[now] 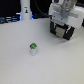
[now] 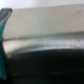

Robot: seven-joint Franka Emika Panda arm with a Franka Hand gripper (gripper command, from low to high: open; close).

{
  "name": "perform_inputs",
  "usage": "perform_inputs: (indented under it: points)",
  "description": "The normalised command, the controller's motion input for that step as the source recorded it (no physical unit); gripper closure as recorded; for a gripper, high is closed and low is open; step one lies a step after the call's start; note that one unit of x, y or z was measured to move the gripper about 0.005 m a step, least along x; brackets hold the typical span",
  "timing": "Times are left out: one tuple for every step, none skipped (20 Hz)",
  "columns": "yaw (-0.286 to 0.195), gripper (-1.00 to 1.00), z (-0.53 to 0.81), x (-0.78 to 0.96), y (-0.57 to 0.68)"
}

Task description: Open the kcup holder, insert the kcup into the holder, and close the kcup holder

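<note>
- Standing nearest the lens in the exterior view, the kcup sits upright on the white table, a little left of the frame's centre, green top up.
- Nothing touches it; it is well apart from my gripper, which hangs in the upper right of the frame.
- My guess is that the cup waits in the open so it can be fetched once the holder is ready to take it.
- Behind my gripper a dark boxy shape shows at the upper right edge; I take it for the kcup holder, but my arm's white body covers most of it.
- Whether its drawer is open or shut I cannot tell.
- My fingers point downward and look slightly parted, yet the blur stops me from saying for sure how wide they stand or whether they grip anything.
- My wrist view gives only a blurred grey and dark surface filling the frame, with a teal strip at its edge; it suggests I am pressed close to something, likely the holder front.
- At the upper left of the exterior frame stands a white bottle-like post, apart from all this.
- I judge the opening step is in hand, with the cup not yet inserted.
</note>
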Motion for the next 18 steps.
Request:
perform_inputs:
  points:
    - [-0.105, 1.00, 0.22, 0.85, -0.27]
    - [-0.098, 1.00, 0.21, 0.94, -0.28]
    - [-0.098, 1.00, 0.21, 0.94, -0.29]
    - [-0.099, 1.00, 0.21, 0.94, -0.29]
    - [-0.100, 1.00, 0.21, 0.94, -0.29]
    - [-0.100, 1.00, 0.20, 0.94, -0.31]
    - [-0.101, 1.00, 0.19, 0.93, -0.31]
    - [-0.102, 1.00, 0.20, 0.93, -0.31]
    - [-0.101, 1.00, 0.20, 0.93, -0.31]
    - [-0.103, 1.00, 0.20, 0.93, -0.32]
    - [-0.104, 1.00, 0.20, 0.92, -0.33]
    - [-0.104, 1.00, 0.19, 0.92, -0.34]
    - [-0.104, 1.00, 0.18, 0.92, -0.34]
    - [-0.105, 1.00, 0.18, 0.91, -0.35]
    - [0.029, 1.00, 0.20, 0.90, -0.19]
    - [-0.107, 1.00, 0.18, 0.89, -0.40]
    - [-0.110, 1.00, 0.18, 0.89, -0.40]
    - [-0.108, 1.00, 0.18, 0.90, -0.39]
